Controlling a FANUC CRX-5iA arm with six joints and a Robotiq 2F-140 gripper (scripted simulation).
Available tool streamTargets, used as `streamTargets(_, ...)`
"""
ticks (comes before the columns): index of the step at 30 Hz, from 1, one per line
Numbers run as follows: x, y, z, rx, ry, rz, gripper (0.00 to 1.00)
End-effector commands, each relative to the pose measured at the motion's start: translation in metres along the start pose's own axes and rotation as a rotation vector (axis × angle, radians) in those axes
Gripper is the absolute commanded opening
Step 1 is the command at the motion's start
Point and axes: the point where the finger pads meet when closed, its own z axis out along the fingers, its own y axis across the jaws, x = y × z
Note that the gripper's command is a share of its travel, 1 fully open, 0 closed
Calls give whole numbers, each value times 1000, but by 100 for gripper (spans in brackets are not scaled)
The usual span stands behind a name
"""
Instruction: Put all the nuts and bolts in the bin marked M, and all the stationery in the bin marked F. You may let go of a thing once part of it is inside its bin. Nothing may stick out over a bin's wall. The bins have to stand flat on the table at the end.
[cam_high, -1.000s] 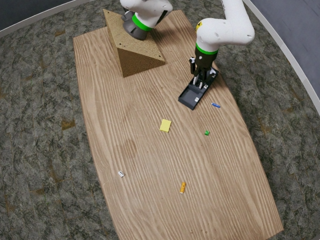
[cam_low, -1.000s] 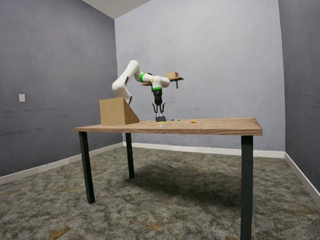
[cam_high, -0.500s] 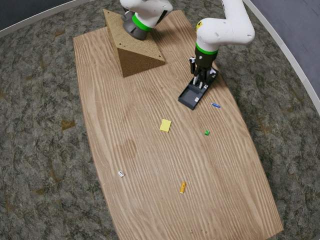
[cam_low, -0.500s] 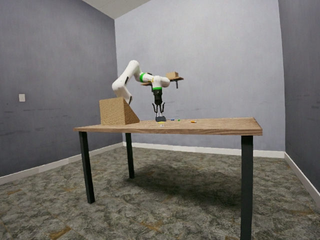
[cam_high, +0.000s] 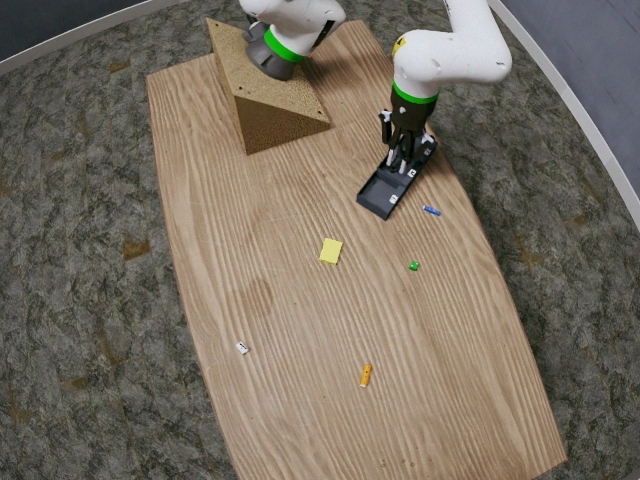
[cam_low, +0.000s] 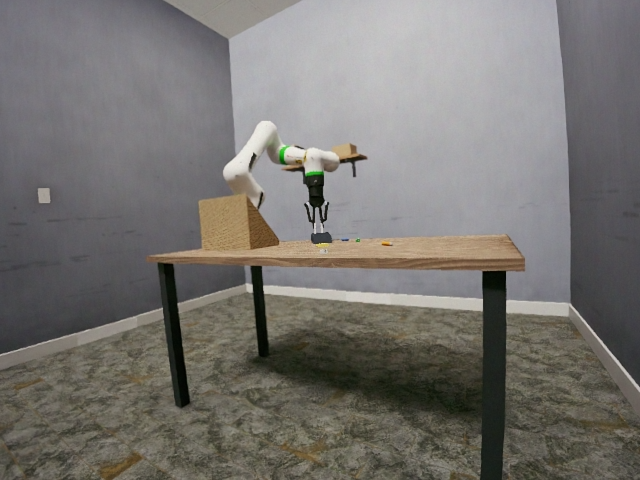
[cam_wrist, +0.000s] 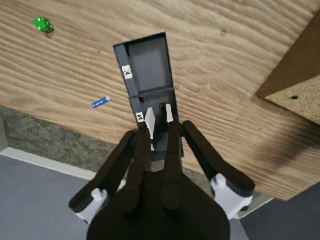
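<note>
A row of joined dark bins (cam_high: 381, 195) (cam_low: 321, 238) (cam_wrist: 149, 64) stands near the table's far edge, with white labels whose letters I cannot read surely. My gripper (cam_high: 396, 167) (cam_low: 318, 230) (cam_wrist: 160, 112) points down over the middle compartment, its fingertips low and a little apart. It is slightly open, with nothing plainly held. A small dark shape beside the right fingertip in the wrist view is too unclear to name. A flat yellow pad (cam_high: 330, 251) (cam_low: 323, 245) lies on the table. No nut or bolt is recognisable; the gripper hides the far compartment in part.
A small blue cylinder (cam_high: 431, 210) (cam_wrist: 100, 102) lies beside the bins. A green die (cam_high: 414, 265) (cam_wrist: 43, 24) lies farther out. An orange cylinder (cam_high: 365, 375) (cam_low: 386, 243) and a small white block (cam_high: 241, 347) (cam_low: 323, 251) lie farther off. The wedge-shaped base (cam_high: 279, 126) (cam_low: 223, 224) is an obstacle.
</note>
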Motion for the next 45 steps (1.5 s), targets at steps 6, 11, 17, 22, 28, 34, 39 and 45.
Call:
streamTargets(6, 0, 0, -16, 0, 0, 0, 27)
streamTargets(11, 0, 0, -31, 0, 0, 0, 27)
streamTargets(17, 0, 0, -34, 0, 0, 0, 27)
streamTargets(22, 25, 1, -34, 0, 0, -150, 40)
streamTargets(28, 58, 2, -35, -1, 3, -233, 40)
streamTargets(34, 108, 4, -35, 0, 0, -344, 40)
streamTargets(39, 150, 5, -36, 0, 0, -344, 40)
streamTargets(45, 183, 6, -36, 0, 0, -344, 40)
